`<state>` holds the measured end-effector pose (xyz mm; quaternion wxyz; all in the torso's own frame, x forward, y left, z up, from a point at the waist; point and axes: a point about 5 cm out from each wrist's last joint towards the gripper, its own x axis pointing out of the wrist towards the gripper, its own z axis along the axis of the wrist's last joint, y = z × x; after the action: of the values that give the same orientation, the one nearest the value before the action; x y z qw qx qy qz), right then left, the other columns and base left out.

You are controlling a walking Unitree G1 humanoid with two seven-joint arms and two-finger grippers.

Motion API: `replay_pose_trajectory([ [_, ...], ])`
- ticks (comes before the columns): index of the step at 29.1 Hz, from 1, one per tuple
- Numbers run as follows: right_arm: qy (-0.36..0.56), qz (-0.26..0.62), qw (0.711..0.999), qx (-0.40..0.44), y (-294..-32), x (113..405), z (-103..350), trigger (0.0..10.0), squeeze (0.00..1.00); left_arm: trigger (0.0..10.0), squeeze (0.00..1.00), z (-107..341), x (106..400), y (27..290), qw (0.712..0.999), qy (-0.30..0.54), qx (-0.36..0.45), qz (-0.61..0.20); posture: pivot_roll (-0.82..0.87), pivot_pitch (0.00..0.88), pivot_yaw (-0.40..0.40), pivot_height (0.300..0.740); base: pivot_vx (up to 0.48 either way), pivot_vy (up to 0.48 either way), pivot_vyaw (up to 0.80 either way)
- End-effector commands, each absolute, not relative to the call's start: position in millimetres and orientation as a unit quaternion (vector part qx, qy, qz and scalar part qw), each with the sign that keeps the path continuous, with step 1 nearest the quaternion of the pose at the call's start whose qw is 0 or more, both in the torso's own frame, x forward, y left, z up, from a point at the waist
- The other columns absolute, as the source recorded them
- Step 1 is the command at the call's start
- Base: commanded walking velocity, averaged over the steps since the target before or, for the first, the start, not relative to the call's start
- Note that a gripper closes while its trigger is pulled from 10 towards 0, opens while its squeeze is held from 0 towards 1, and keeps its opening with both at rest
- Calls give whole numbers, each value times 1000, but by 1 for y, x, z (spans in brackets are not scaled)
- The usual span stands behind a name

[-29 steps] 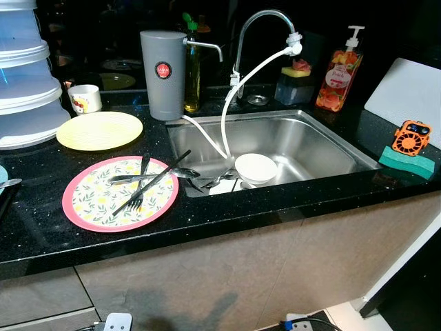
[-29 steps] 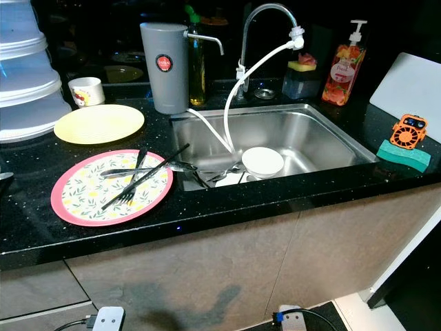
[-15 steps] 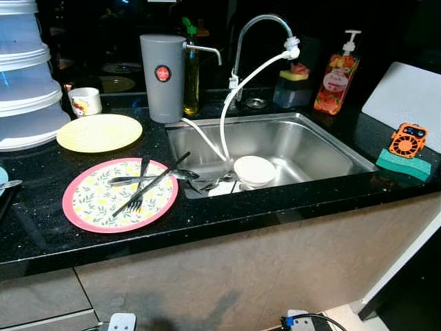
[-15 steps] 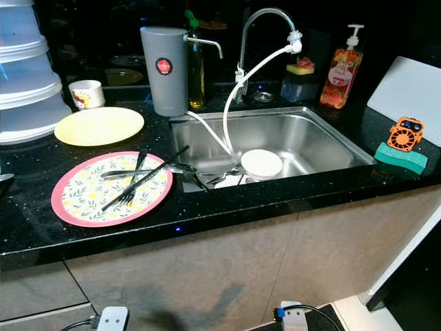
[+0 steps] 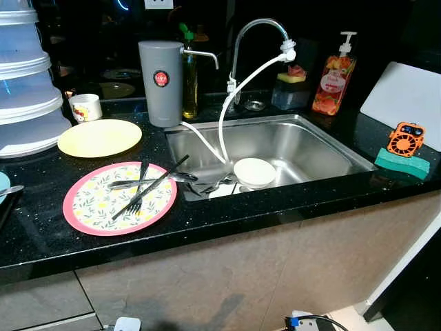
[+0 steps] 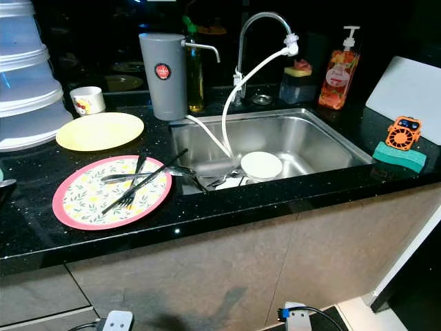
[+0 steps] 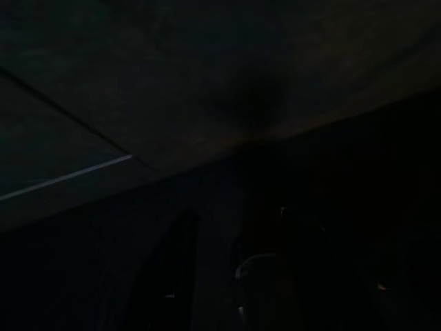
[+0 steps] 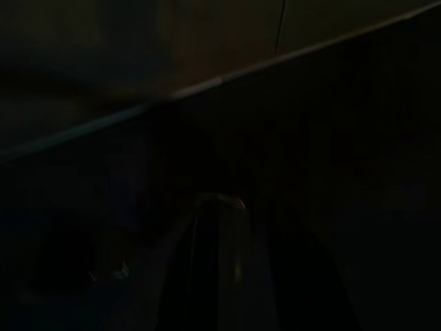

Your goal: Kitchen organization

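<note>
A pink-rimmed patterned plate (image 5: 103, 207) lies on the black counter, left of the sink, with a black fork (image 5: 138, 196), a knife and a spoon across it. Behind it rests a plain yellow plate (image 5: 100, 137). The steel sink (image 5: 303, 141) holds a white bowl (image 5: 254, 172) and some cutlery (image 5: 213, 185) at its near left corner. A white hose (image 5: 231, 103) hangs from the tap (image 5: 258, 27) into the sink. Both wrist views are very dark; faint outlines of the fingers and the cabinet front are all that can be made out.
A grey water filter jug (image 5: 160, 83) and a small white cup (image 5: 85, 107) stand at the back left, beside stacked clear containers (image 5: 24, 96). A soap dispenser (image 5: 334, 74), a white cutting board (image 5: 406, 96) and an orange gadget on a green sponge (image 5: 403, 153) are at the right. Cables are attached to the grippers.
The whole scene has shifted slightly in the head views, so the camera has moved. Nothing on the counter has moved.
</note>
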<state>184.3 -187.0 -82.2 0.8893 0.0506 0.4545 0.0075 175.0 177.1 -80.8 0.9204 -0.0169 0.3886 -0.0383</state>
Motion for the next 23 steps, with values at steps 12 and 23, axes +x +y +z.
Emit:
replay_pose_trajectory([
  [12, 444, -3, 893, 75, -189, 191, -79, 10000, 0, 10000, 0, -82, 173, 183, 920, 392, -13, -13, -3, 25, -33, 740, 0, 0, 0],
  [23, 429, 28, 903, 23, -187, 199, -74, 10000, 0, 10000, 0, -81, 172, 187, 923, 384, -24, 17, 6, 20, -47, 740, 0, 0, 0],
])
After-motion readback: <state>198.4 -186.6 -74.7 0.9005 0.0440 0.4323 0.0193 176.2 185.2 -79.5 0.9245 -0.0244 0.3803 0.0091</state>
